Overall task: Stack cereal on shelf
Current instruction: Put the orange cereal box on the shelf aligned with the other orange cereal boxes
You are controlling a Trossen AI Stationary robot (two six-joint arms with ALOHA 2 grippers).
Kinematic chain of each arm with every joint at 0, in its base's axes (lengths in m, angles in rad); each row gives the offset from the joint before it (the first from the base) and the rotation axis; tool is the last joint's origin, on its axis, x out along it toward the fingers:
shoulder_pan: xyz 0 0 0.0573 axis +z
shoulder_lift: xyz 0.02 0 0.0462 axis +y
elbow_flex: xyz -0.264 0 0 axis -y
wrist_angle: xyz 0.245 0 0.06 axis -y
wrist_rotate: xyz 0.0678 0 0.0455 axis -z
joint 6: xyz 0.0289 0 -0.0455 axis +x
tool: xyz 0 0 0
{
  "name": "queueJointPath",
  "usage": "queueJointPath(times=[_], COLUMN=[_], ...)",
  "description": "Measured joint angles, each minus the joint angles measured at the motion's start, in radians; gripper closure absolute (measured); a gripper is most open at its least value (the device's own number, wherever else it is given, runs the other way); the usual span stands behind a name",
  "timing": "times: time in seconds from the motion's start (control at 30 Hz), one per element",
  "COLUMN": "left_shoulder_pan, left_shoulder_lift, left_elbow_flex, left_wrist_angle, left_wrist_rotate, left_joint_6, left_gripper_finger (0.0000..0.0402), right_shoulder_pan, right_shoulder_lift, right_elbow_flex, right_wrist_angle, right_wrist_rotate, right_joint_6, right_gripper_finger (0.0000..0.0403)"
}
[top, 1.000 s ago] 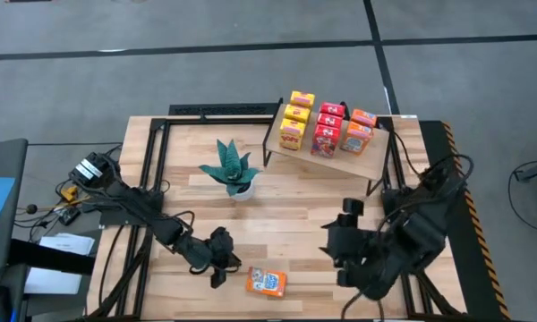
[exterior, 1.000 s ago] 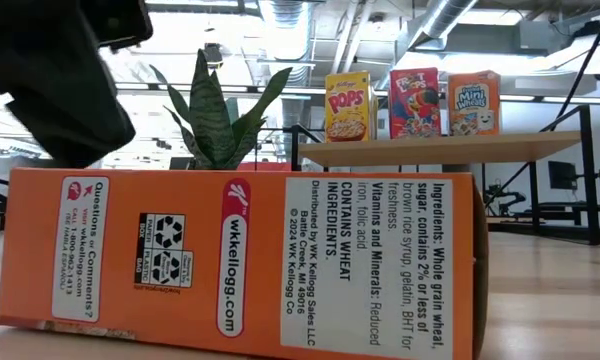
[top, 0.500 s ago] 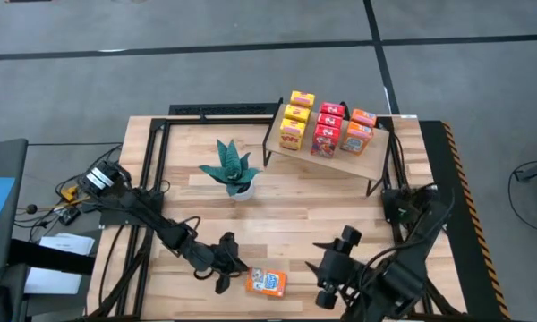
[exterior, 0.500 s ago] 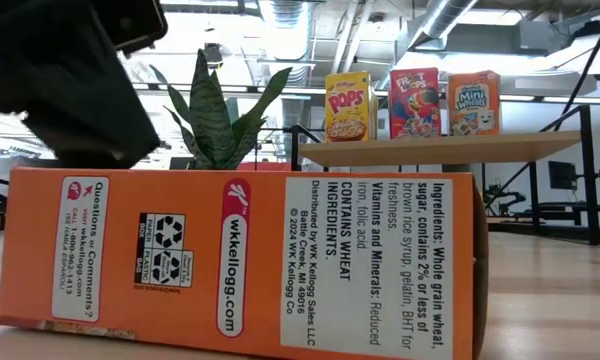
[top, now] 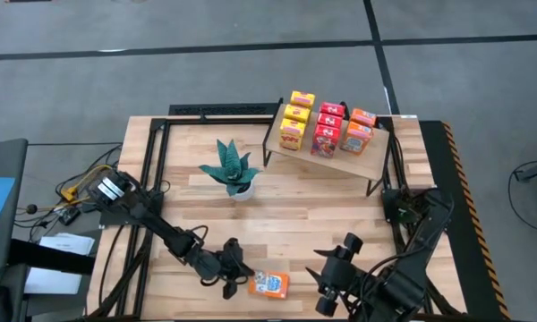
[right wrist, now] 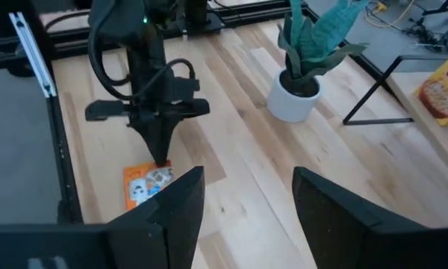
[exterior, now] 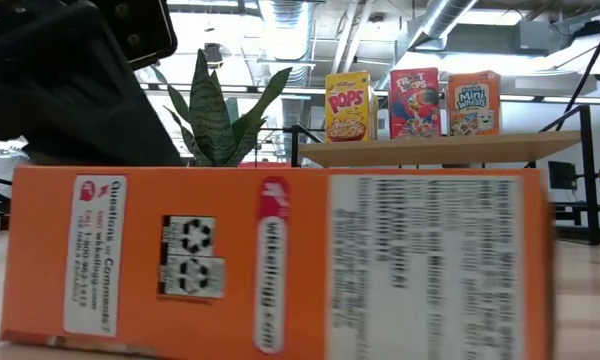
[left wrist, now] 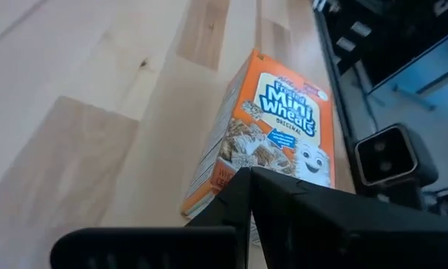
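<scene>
Last orange box (top: 268, 284) not yet shelved, flat on the bench, touching the left gripper (top: 235, 279) tip. Fingers pressed together, nudging, holding nothing. Right gripper (top: 327, 288) just beyond the box, spread, empty. Next: probably grasp, lift toward shelf (top: 362, 165) far ahead.

One cereal box (top: 268, 284) lies flat at the bench (top: 286, 224) front edge, my left jaws touching its left end, my right jaws off to its right. Plant (top: 233, 170) mid-bench. Shelf (top: 362, 161) at back right, boxes on it in three rows.
</scene>
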Motion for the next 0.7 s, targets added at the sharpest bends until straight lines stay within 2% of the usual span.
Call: queueJointPath(times=[0.17, 0.23, 0.33, 0.57, 0.7], left_shoulder_pan=[-0.003, 0.007, 0.038, 0.141, 0.159], left_shoulder_lift=[0.053, 0.053, 0.043, 0.040, 0.040], left_elbow_flex=[0.009, 0.010, 0.009, 0.009, 0.009], left_wrist_angle=[-0.004, -0.011, -0.020, -0.037, -0.059], left_wrist_rotate=[-0.010, -0.007, 0.020, 0.110, 0.071], left_joint_6=[-0.066, -0.100, -0.112, -0.214, -0.217], left_gripper_finger=[0.0402, 0.0402, 0.0402, 0.0402, 0.0401], right_shoulder_pan=[0.001, 0.001, -0.007, -0.018, -0.016], right_shoulder_lift=[0.001, -0.002, 0.001, 0.001, 0.001], right_elbow_flex=[-0.068, -0.104, -0.181, -0.274, -0.310], right_wrist_angle=[0.016, 0.026, 0.073, 0.186, 0.230], right_wrist_rotate=[-0.005, -0.039, -0.105, -0.132, -0.147], right_joint_6=[0.043, 0.075, 0.104, 0.105, 0.112], right_gripper_finger=[0.0192, 0.0197, 0.0201, 0.0198, 0.0194])
